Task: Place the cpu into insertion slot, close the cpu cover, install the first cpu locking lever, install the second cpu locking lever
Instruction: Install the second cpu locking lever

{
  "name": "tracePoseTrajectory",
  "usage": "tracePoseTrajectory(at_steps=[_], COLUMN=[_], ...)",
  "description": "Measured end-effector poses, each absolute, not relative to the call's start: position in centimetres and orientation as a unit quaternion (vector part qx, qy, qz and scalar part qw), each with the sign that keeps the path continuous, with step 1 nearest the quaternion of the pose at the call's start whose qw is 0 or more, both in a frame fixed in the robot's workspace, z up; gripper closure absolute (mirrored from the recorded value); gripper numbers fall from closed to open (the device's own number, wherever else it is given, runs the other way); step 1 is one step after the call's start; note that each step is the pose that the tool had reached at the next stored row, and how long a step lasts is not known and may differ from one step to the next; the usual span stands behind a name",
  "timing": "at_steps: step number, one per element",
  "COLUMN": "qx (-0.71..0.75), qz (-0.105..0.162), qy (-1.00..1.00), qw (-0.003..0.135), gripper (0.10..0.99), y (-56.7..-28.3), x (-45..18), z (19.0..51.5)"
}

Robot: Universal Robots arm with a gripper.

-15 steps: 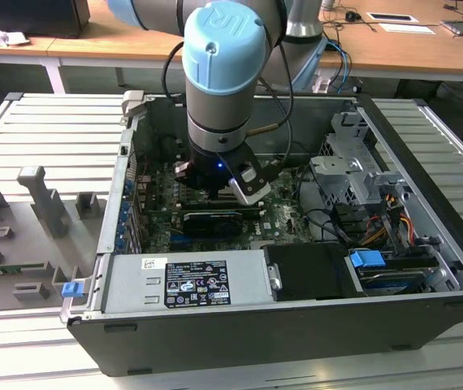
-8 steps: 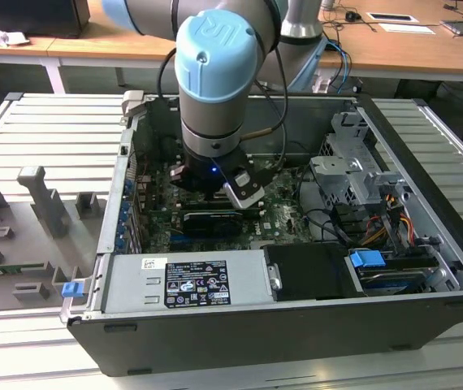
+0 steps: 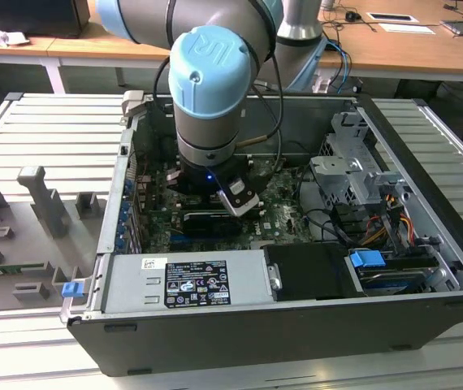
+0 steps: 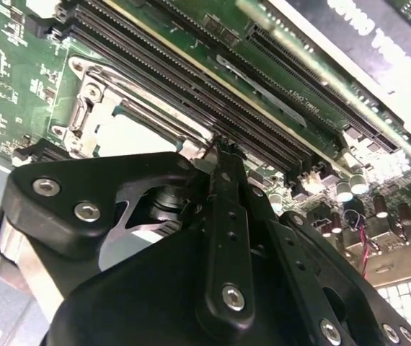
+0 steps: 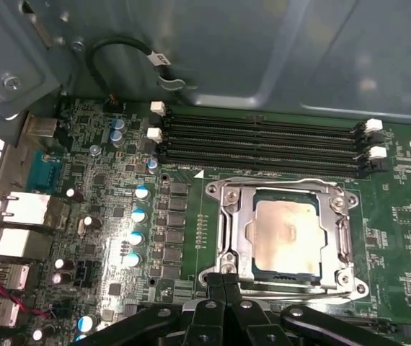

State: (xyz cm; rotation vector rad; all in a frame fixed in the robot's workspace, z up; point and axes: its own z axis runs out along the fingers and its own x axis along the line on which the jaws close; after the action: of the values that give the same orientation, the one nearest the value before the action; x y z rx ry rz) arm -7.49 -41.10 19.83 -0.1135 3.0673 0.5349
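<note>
In the first wrist view the cpu (image 5: 286,234) lies flat in the insertion slot (image 5: 355,287) on the green motherboard, silver top up. The cpu cover (image 5: 231,225) is down around it, its grey frame bordering the chip. A thin wire lever (image 5: 277,181) runs along the socket's edge nearest the memory slots. My gripper (image 5: 223,278) is shut, fingertips pressed together at the socket's corner beside the cover's edge, with nothing seen between them. In the second wrist view one finger (image 4: 224,162) reaches down to the socket's rim next to the cpu (image 4: 130,135). Part of the socket is hidden behind the gripper body.
Long black memory slots (image 5: 263,140) lie just beyond the socket, with the grey case wall (image 5: 263,50) behind them. Capacitors (image 5: 138,216) and rear ports (image 5: 18,209) stand to one side. In the exterior view the arm (image 3: 211,89) reaches down into the open computer case (image 3: 296,341).
</note>
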Motion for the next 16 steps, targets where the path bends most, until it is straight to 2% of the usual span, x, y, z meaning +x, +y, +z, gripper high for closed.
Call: tracePoseTrajectory(at_steps=[9, 16], qx=[-0.036, -0.036], qz=[0.186, 0.186], qy=[0.982, 0.982], qw=[0.013, 0.014], gripper=[0.98, 0.98], y=[-41.2, -41.2], x=[-8.1, -8.1], z=[19.0, 20.7])
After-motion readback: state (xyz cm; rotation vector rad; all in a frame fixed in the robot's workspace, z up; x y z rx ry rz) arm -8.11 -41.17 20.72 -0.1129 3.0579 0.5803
